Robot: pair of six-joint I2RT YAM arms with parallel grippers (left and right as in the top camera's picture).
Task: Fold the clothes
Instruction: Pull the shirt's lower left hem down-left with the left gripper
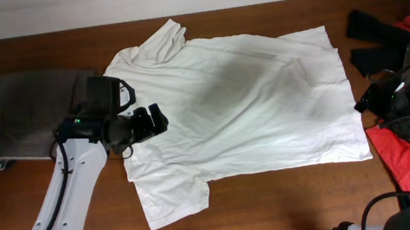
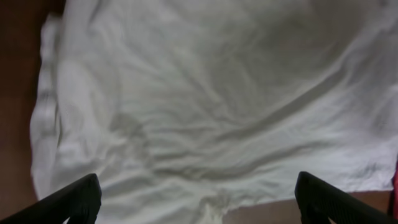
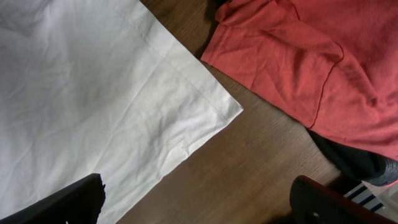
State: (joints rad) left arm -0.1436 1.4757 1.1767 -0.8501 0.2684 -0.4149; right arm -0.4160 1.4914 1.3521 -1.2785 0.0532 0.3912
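Lying spread flat across the middle of a dark wooden table (image 1: pixel 289 205), a large white T-shirt (image 1: pixel 242 111) has its neck end toward the left arm and its hem toward the right arm. No fold appears made yet. The sleeve on the shirt's far side is crumpled over itself; the near sleeve sticks out flat.

The left gripper (image 1: pixel 156 120) hovers over the shirt's neck end, claw spread wide and empty, with only wrinkled white cloth beneath it. The right gripper (image 1: pixel 366 103) sits just off the hem edge, claw also apart and holding nothing. Below it the hem corner (image 3: pixel 239 112) rests flat on the wood.

With one arm at each end of the shirt, the pair seem placed to take hold of opposite edges together.

Grey-brown trousers (image 1: pixel 23 110) lie beyond the neck end. A red garment (image 3: pixel 292 56) and black garments (image 1: pixel 374 34) lie just past the hem, probably set aside.
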